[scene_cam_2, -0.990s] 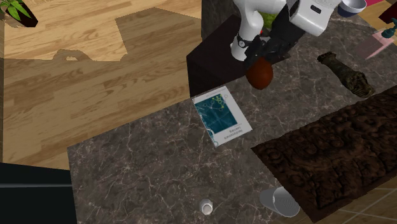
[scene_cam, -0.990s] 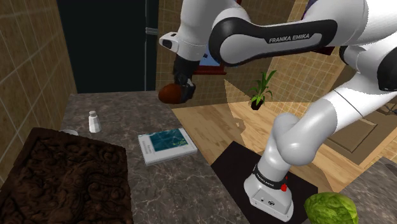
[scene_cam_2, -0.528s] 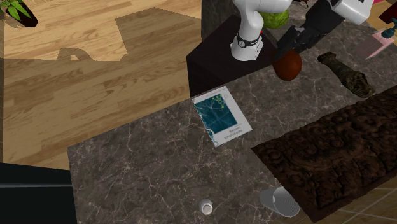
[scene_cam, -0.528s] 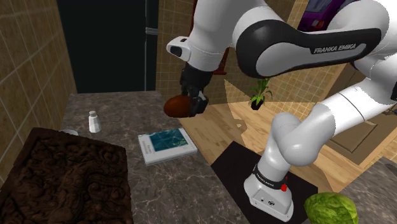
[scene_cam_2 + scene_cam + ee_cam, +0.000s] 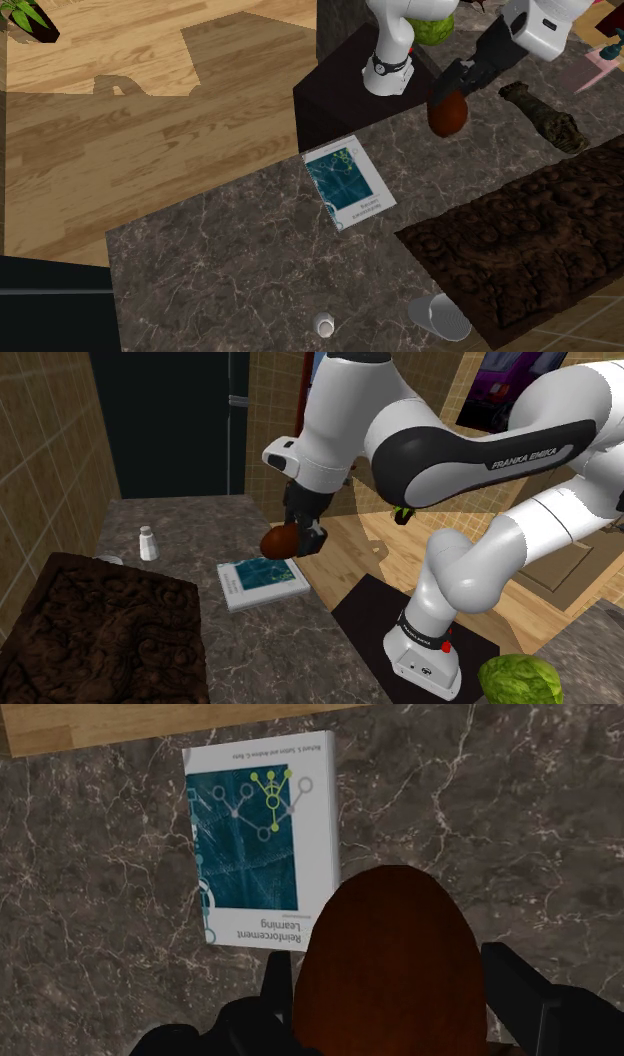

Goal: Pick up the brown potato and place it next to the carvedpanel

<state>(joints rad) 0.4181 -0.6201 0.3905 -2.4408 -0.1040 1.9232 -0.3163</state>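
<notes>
We are carrying the brown potato (image 5: pixel 277 540) in the air above the counter (image 5: pixel 230 260), and the gripper (image 5: pixel 300 537) is pinching it between its two black fingers (image 5: pixel 512 979), which are clasping its sides in the wrist view; seen along the gripper, the potato is hanging over bare marble just beside the white and teal book (image 5: pixel 255 854), not over the book itself; the dark carved panel (image 5: pixel 100 632) is lying flat at the shoulder view's lower left, well apart from the potato, so we are judging the pick as done and the carry toward the panel as the step in hand; to do it well, we are aiming for the strip of bare counter between the book and the panel's near edge, where there is room to set something down without touching either; we are wanting the potato beside the panel, not on its carved surface, so the descent should end on marble just off that edge; we are also minding the small white shaker (image 5: pixel 148 543) standing near the panel's far corner; since the potato is rounded and probably prone to rolling, we are planning to lower it until it is resting on the counter before spreading the fingers, and to lift straight up afterwards so as not to nudge it.
</notes>
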